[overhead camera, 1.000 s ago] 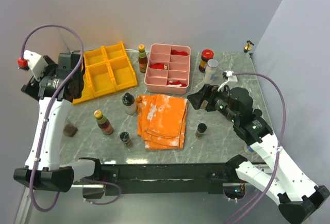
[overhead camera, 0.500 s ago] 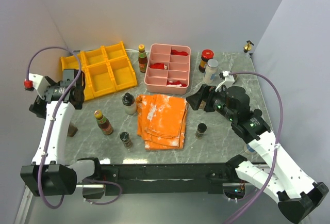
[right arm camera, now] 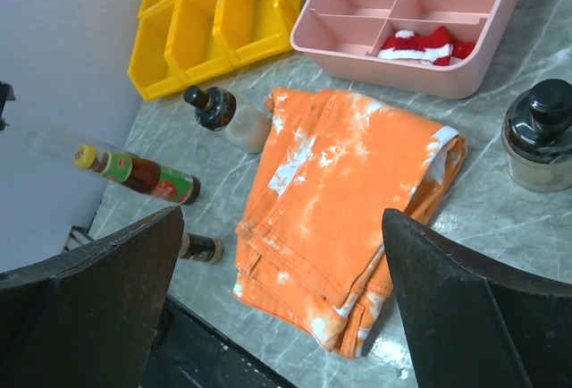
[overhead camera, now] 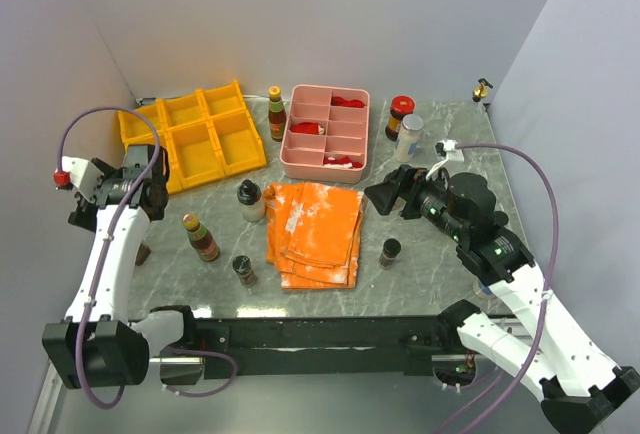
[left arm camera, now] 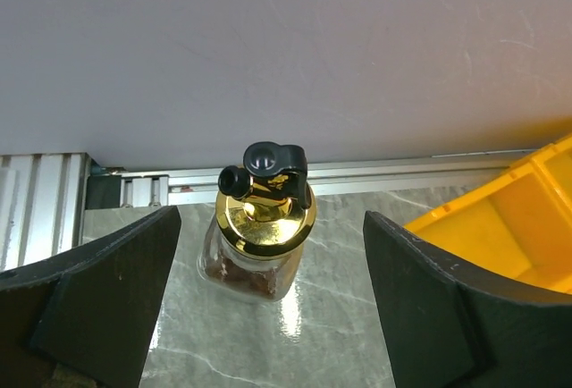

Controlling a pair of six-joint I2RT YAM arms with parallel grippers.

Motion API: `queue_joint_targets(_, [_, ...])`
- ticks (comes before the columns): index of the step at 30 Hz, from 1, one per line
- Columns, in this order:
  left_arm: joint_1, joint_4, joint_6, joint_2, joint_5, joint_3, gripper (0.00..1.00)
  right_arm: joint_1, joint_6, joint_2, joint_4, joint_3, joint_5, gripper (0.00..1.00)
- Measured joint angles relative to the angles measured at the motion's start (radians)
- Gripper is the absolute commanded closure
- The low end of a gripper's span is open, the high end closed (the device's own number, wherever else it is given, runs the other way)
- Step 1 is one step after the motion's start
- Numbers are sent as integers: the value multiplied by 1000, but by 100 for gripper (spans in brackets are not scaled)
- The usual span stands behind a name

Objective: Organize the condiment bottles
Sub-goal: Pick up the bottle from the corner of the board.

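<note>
Left wrist view is the only one with a decent look at the jar (left arm camera: 255, 254). It has a gold cap with a black knob on top and stands upright, long axis vertical, right by the table (left arm camera: 335, 330) edge rail. The left gripper (left arm camera: 270, 227) has its fingers spread wide either side of it, with gaps on both sides, not touching.

In the top view that jar sits at the table's 9 o'clock edge, mostly hidden by the left arm. That view shows the others standing cap up too: yellow-capped bottle (overhead camera: 201, 237) and black-capped bottle (overhead camera: 250, 199) at 9 o'clock of the cloth (overhead camera: 318, 229), small dark jar (overhead camera: 390, 252) at 4. The right gripper (overhead camera: 383, 194) is at the cloth's 3 o'clock, gaping wide, holding nothing.
</note>
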Motion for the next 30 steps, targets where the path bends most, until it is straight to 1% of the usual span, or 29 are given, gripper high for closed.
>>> queue_joint_targets(4, [6, -24, -26, 43, -13, 6, 8, 0, 0, -14, -2, 0, 7, 0])
queue_joint_targets(6, [13, -27, -29, 61, -17, 12, 9, 0, -1, -28, -2, 0, 13, 0])
queue_joint_targets(9, [22, -16, -13, 72, -19, 13, 16, 0, -1, -42, -2, 0, 22, 0])
queue_joint_targets(10, [24, -6, -1, 72, -19, 13, 21, 0, -1, -47, -2, 0, 26, 0])
queue_joint_targets(12, [27, 11, 12, 72, -19, 13, 27, 0, -1, -51, -2, 0, 27, 0])
queue_joint_targets(13, [27, 17, 20, 72, -20, 13, 36, 0, -2, -53, -2, 0, 27, 0])
queue_joint_targets(15, [28, 24, 31, 72, -20, 13, 44, 0, -3, -55, -2, 0, 29, 0])
queue_joint_targets(16, [28, 27, 31, 72, -21, 13, 50, 0, -5, -55, -2, 0, 30, 0])
queue_joint_targets(18, [28, 27, 32, 72, -23, 13, 55, 0, -8, -55, -5, 0, 34, 0])
queue_joint_targets(19, [29, 26, 34, 72, -23, 13, 64, 0, -10, -55, -7, 0, 37, 0])
queue_joint_targets(21, [29, 22, 34, 72, -24, 13, 79, 0, -16, -56, -11, 0, 43, 0])
queue_joint_targets(22, [29, 21, 35, 72, -24, 13, 90, 0, -18, -57, -16, 0, 47, 0])
queue_joint_targets(23, [29, 18, 36, 72, -23, 13, 97, 0, -21, -59, -20, 0, 51, 0])
queue_joint_targets(24, [29, 16, 35, 72, -24, 13, 99, 0, -24, -61, -24, 0, 55, 0])
queue_joint_targets(30, [29, 1, 70, 72, 5, 34, 99, 0, -33, -66, -33, 0, 66, 0])
